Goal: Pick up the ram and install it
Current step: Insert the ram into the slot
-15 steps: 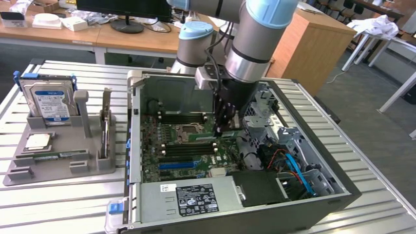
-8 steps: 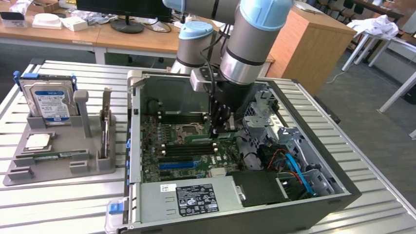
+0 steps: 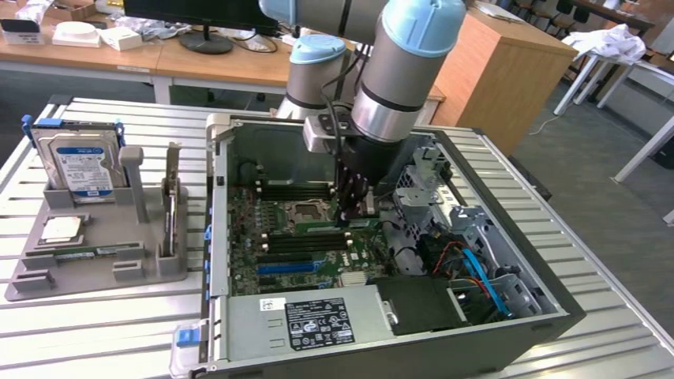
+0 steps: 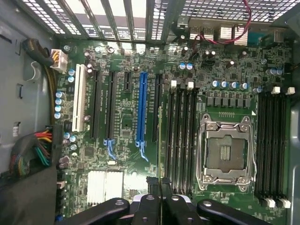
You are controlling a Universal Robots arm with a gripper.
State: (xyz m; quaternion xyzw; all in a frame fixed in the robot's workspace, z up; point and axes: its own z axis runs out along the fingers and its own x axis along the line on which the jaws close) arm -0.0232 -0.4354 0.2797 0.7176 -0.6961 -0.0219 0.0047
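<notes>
We see the pincer point(image 3: 356, 212) closed on the ram point(image 4: 161, 140), held edge-on above the motherboard point(image 4: 126, 131) memory slots point(image 4: 180, 136) inside the open computer case point(image 3: 526, 316)

Single arm point(image 3: 406, 55), pale blue caps over grey tubes, reaching steeply downward from above. Second blue-capped joint point(image 3: 316, 71) just behind, toward the exterior view's left. Wrist vertical, black tool point(image 3: 356, 209) pointing straight down. Dark fingers point(image 4: 154, 197) drawn nearly together, clamped on a thin green board edge, the ram point(image 4: 160, 154), held upright and running lengthwise between them. Curved black linkage bars point(image 4: 112, 208) spread out to either side of the fingers in the wrist view.
</notes>
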